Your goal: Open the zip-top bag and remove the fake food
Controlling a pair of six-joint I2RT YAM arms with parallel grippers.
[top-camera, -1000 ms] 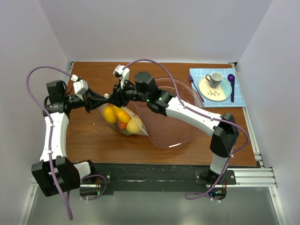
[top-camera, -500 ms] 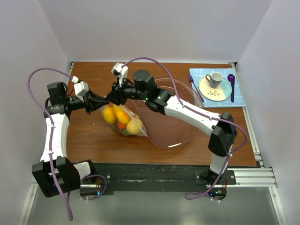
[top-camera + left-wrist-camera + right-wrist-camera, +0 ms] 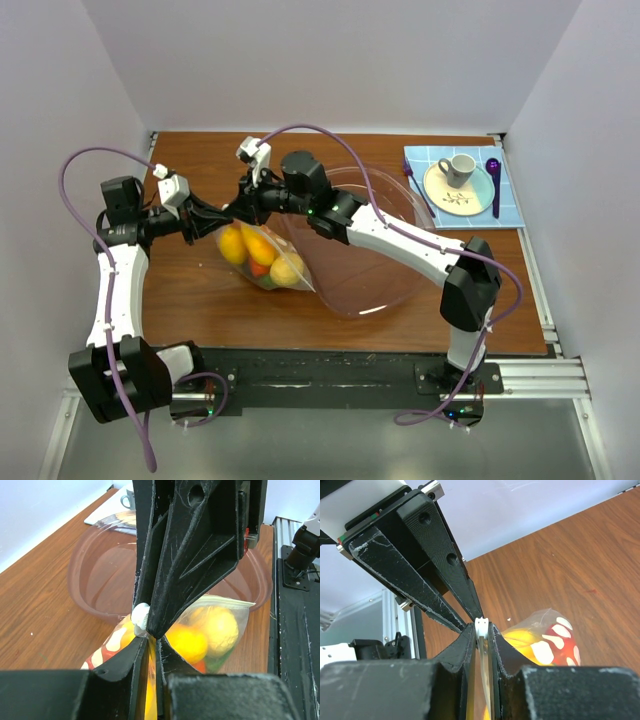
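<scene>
Edging a touch leftward, the right gripper (image 3: pixel 236 207) has just joined the left gripper (image 3: pixel 214 214) in clamping the top edge of the zip-top bag (image 3: pixel 268 262) (hardly opened yet), fake food (image 3: pixel 240 243) still inside, beside the bowl (image 3: pixel 380 282)

A large transparent pink-tinted bowl (image 3: pixel 385 285) sits on the brown wooden table (image 3: pixel 200 300). Just beside the bowl's far right rim lies a blue checkered placemat (image 3: pixel 512 213). A pale round plate (image 3: pixel 462 199) rests on it, carrying a grey cup (image 3: pixel 459 167). A purple fork (image 3: pixel 413 180) lies on the plate's bowl-facing side, and a purple spoon (image 3: pixel 493 186) lies on the side away from the bowl.
</scene>
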